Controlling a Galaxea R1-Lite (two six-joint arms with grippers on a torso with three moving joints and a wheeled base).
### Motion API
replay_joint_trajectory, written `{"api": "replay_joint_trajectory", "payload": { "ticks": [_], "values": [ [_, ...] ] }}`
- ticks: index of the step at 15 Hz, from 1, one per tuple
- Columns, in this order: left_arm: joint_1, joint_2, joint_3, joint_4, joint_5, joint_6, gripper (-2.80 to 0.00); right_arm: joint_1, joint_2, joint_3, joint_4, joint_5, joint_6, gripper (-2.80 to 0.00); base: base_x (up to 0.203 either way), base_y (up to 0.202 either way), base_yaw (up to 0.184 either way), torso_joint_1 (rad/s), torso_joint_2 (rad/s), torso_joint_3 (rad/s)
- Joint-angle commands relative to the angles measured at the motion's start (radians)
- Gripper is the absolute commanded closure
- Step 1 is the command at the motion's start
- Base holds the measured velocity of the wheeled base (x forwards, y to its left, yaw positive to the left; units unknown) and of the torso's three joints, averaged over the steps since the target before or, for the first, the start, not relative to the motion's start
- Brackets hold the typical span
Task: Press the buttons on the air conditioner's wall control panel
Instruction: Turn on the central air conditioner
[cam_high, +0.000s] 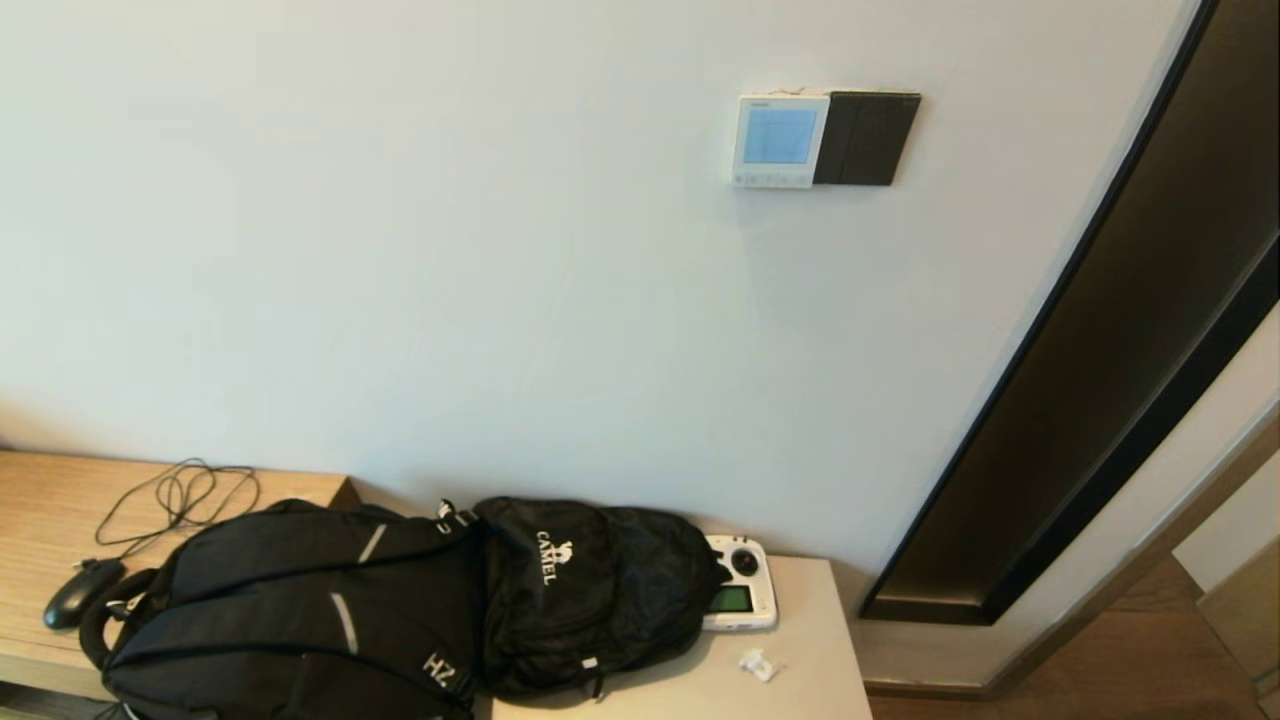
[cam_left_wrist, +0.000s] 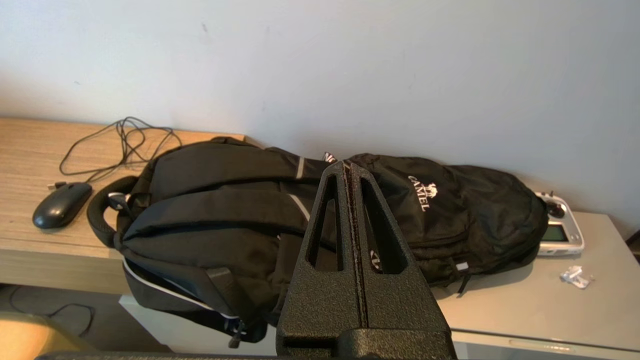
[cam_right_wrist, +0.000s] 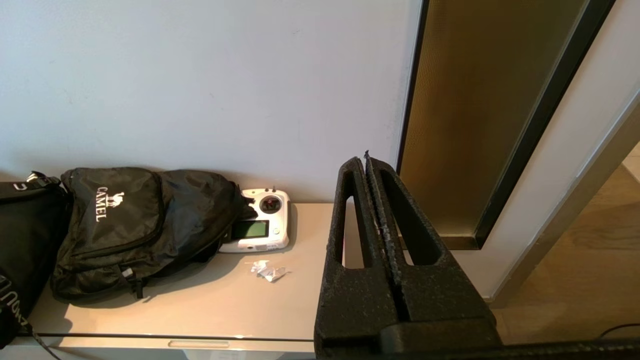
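The air conditioner's wall control panel (cam_high: 780, 141) sits high on the white wall (cam_high: 400, 250), a small white square with a light-blue screen, and its right edge is touching a plain black square plate (cam_high: 867, 138). The buttons (cam_high: 768, 180) are a tiny pale row along the bottom edge under the screen, way too small to tell one from another. Neither arm shows up in the head view, so nothing is anywhere near the panel.

Biggest stuff first: a dark door frame (cam_high: 1100, 330) runs diagonally down the right side. Down low there's a wooden desk (cam_high: 40, 500) on the left and a pale grey cabinet top (cam_high: 800, 680) beside it. Two black backpacks lie across them, the bigger backpack (cam_high: 290, 610) on the left and the CAMEL backpack (cam_high: 590, 590) pressed up against it on the right. A white handheld controller (cam_high: 742, 596) with a joystick and small green screen is half tucked under the CAMEL bag's edge. A black mouse (cam_high: 80, 592) rests on the desk with its tangled cable (cam_high: 180, 495) behind it, and a crumpled bit of clear wrapper (cam_high: 758, 664) lies near the controller.

The left gripper (cam_left_wrist: 350, 167) hangs low in front of the backpacks, fingers pressed together with nothing between them. The right gripper (cam_right_wrist: 365, 159) is the same deal, closed up empty, out in front of the cabinet near the door frame.
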Motion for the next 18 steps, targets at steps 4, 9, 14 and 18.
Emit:
{"api": "replay_joint_trajectory", "payload": {
  "ticks": [4,9,14,18],
  "values": [
    [0.000,-0.002,0.000,0.000,0.000,0.000,0.00,0.000,0.000,0.000,0.000,0.001,-0.001,0.00,0.000,0.000,0.000,0.000,0.00,0.000],
    [0.000,-0.002,0.000,0.000,-0.001,0.000,0.00,0.000,0.006,0.000,-0.004,0.003,-0.010,0.00,0.000,0.000,0.000,0.000,0.00,0.000],
    [0.000,-0.002,0.000,0.000,-0.002,0.000,0.00,-0.004,0.241,-0.001,-0.121,0.008,-0.007,0.00,0.000,0.000,0.000,0.000,0.00,0.000],
    [0.000,-0.001,0.000,0.000,-0.001,0.000,0.00,-0.022,0.562,-0.001,-0.477,0.011,-0.017,0.00,0.000,0.000,0.000,0.000,0.00,0.000]
  ]
}}
